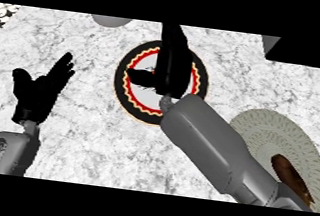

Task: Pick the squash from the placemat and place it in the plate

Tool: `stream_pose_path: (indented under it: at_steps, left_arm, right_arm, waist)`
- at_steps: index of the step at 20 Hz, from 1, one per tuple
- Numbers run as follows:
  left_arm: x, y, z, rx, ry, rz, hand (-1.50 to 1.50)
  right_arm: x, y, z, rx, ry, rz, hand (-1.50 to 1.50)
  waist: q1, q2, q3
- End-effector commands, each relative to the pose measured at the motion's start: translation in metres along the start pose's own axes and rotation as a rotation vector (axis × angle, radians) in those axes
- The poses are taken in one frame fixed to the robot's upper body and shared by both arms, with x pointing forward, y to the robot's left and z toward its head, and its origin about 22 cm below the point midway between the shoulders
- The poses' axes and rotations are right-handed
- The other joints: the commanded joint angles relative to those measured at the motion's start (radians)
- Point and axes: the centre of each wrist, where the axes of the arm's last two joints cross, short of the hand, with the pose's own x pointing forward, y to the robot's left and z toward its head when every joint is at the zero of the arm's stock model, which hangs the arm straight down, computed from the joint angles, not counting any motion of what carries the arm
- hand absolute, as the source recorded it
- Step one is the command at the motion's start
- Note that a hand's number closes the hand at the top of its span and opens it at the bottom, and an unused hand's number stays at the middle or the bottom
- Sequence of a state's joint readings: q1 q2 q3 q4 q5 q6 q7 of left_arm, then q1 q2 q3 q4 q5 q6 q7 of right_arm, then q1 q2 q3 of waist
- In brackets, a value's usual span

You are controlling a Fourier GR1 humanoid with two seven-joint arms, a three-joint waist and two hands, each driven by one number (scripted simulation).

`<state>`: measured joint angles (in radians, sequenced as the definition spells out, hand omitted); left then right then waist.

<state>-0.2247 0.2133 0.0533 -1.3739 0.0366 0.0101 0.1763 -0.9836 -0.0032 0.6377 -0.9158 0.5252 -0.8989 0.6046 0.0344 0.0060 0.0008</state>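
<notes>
Squash: not visible anywhere. You cannot place it from this view — it may be under the right hand [166, 65], or hidden elsewhere.

Right hand is over the plate [129, 93], the round dish with the black rim and red-and-yellow scalloped band. The hand covers the plate's white centre, and a dark shape sits beneath it. Whether the fingers are curled round something or slack, you cannot tell; the back of the hand blocks the view.

Placemat [278, 139]: pale, ribbed, round, at lower right on the marble worktop [87, 121]. The right forearm crosses it; a brown patch shows at its lower edge.

Left hand [40, 90]: at the view's left, fingers straight and up, holding nothing — resting.

Risk, as judgement: if the squash is in the hand, letting go off-centre could send it rolling off the rim. Pulling the forearm back low might drag the placemat.
</notes>
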Motion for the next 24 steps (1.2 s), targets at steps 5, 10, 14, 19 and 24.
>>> stream_pose_path:
  at_steps: [5,10,14,19,24]
  left_arm:
    - [-0.017,0.009,0.004,0.027,0.016,0.012,0.0]
    - [-0.026,0.006,0.006,0.032,0.005,0.005,0.0]
    - [-0.021,0.021,0.008,0.047,0.028,0.002,0.0]
    - [-0.01,-0.004,0.001,0.053,0.021,-0.003,0.0]
    - [-0.005,0.013,0.018,0.033,0.016,-0.001,0.0]
  right_arm:
    - [0.008,-0.026,0.013,0.051,0.201,-0.371,-1.5]
    - [-0.015,-0.025,0.008,0.076,0.175,-0.422,-1.5]
    - [-0.046,-0.035,0.026,0.074,0.125,-0.401,-1.5]
    - [-0.073,-0.04,0.024,0.074,0.141,-0.392,-1.5]
    - [-0.091,-0.058,0.029,0.053,0.16,-0.366,-1.5]
  waist:
    - [-0.021,0.001,0.0]
    - [-0.018,0.0,-0.001]
    - [-0.034,-0.006,-0.001]
    - [-0.033,-0.006,-0.001]
    - [-0.033,-0.007,-0.001]
